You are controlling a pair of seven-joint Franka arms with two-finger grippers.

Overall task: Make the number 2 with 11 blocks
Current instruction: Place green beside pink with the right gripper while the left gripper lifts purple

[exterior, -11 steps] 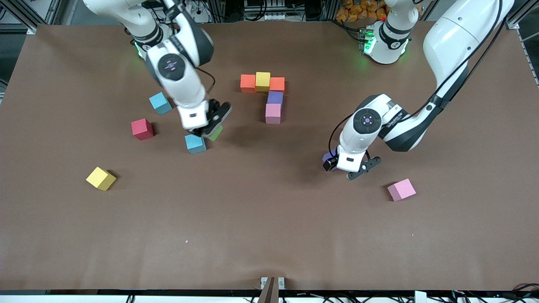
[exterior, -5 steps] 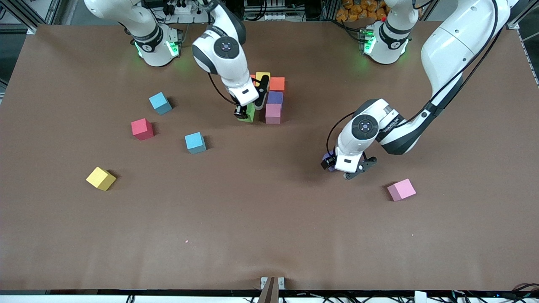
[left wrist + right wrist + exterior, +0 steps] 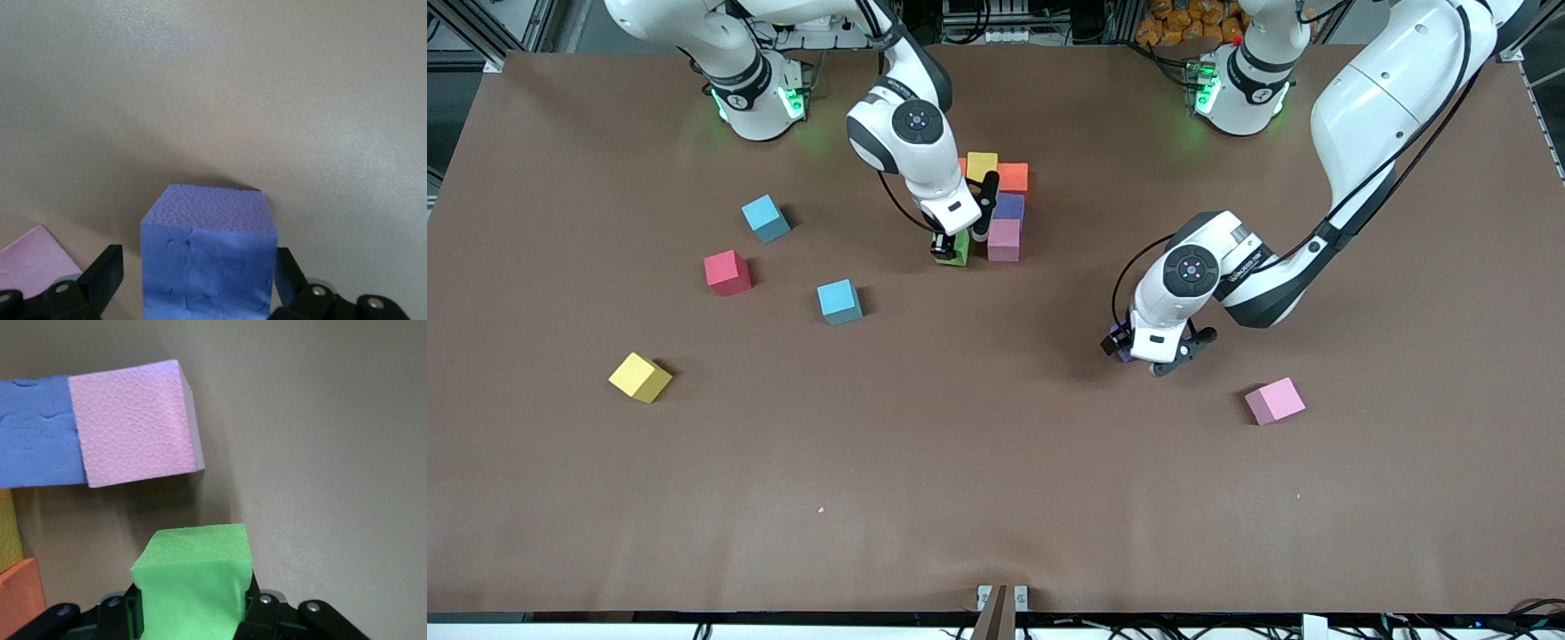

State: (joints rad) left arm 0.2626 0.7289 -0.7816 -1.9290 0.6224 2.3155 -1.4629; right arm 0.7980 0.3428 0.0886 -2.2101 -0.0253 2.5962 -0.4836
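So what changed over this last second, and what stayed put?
The right pincer, shut on the green block, carried it from over the nearer blue block across to beside the pink block of the partial digit. The left pincer shifted slightly around the purple block, open. The loose blocks stayed where they were.

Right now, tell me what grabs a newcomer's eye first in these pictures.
The right tool, shut on the green block, sits beside the pink block at the foot of the unfinished figure: orange, yellow, orange, then purple, then pink. The left tool stands open around a purple block, near a loose pink block.
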